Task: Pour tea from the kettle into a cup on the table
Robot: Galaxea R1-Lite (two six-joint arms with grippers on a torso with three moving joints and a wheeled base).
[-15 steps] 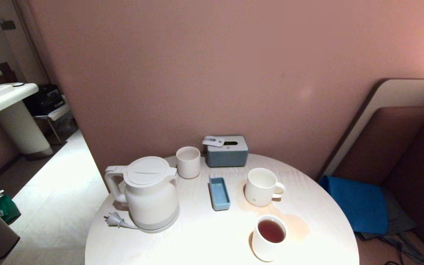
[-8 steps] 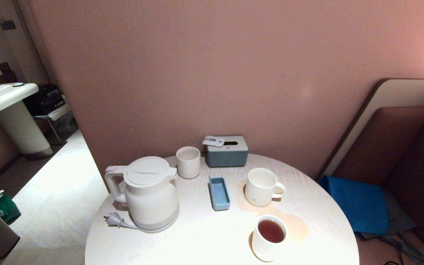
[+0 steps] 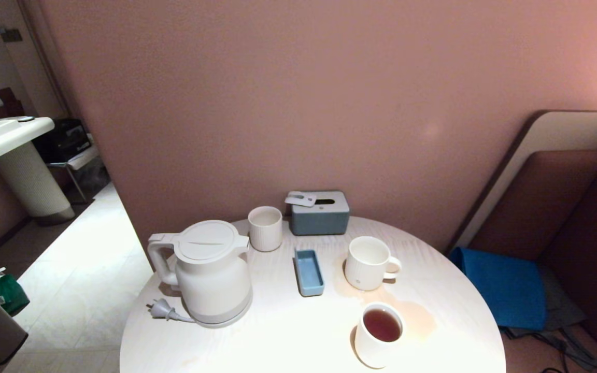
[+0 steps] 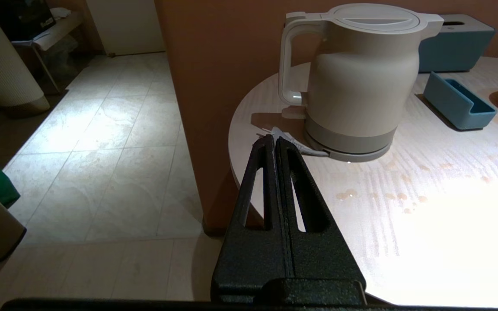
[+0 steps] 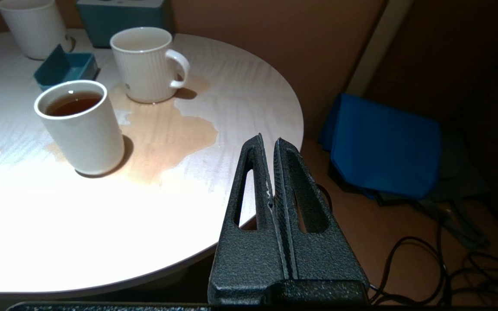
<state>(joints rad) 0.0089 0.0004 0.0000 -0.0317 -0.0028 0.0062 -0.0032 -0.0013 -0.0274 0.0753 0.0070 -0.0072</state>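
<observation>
Looks like a hotel room or small flat: round pale-wood tabletop (image 3: pixel 288 336) with kettle (image 3: pixel 210 274), cups and tissue box (image 3: pixel 320 213), padded bench seat (image 3: pixel 563 217) by pink wall, washbasin on a pedestal (image 3: pixel 3 140), tiled floor (image 3: pixel 86 269).

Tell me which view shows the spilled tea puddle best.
The right wrist view: the puddle spreads wide between the ribbed mug and the filled plain cup. The head view shows it smaller; the left wrist view shows only scattered drops.
</observation>
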